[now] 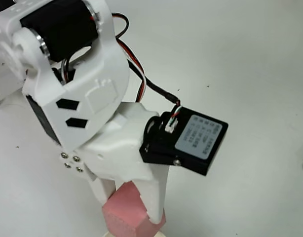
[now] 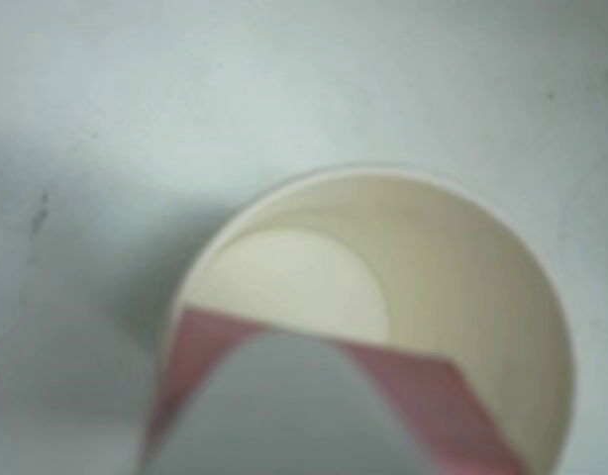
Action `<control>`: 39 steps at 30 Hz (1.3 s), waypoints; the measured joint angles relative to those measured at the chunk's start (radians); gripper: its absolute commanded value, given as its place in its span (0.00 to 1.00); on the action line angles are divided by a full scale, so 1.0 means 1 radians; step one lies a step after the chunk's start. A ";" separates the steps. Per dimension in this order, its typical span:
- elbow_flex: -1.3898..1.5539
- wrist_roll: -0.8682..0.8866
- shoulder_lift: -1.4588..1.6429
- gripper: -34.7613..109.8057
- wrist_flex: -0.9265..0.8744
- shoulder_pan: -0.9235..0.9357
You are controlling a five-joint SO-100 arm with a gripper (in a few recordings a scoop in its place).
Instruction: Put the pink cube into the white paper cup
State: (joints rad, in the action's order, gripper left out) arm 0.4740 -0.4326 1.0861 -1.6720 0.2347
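The pink cube sits between the white fingers of the gripper, which grips it above the mouth of the white paper cup. The white table is plain, with small dark marks. In the overhead view the cup's rim is nearly cut off at the bottom edge; in the wrist view a blurred finger covers part of the cube.

The overhead view looks steeply down from close above the white arm, which fills its left and middle, with bare table to the right; the wrist view rides low on the gripper, facing down into the white paper cup from very near, slightly blurred; both views share the pink cube held between the fingers over the cup's mouth.
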 measured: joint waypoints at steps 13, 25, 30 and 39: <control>-0.063 -0.017 -0.054 0.33 0.000 0.023; -0.080 -0.035 -0.094 0.48 0.000 0.037; -0.097 -0.060 -0.109 0.54 0.000 0.038; -0.137 -0.101 -0.112 0.56 -0.031 0.038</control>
State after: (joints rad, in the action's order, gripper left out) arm 0.3375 -0.5338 0.9741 -1.7027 0.2730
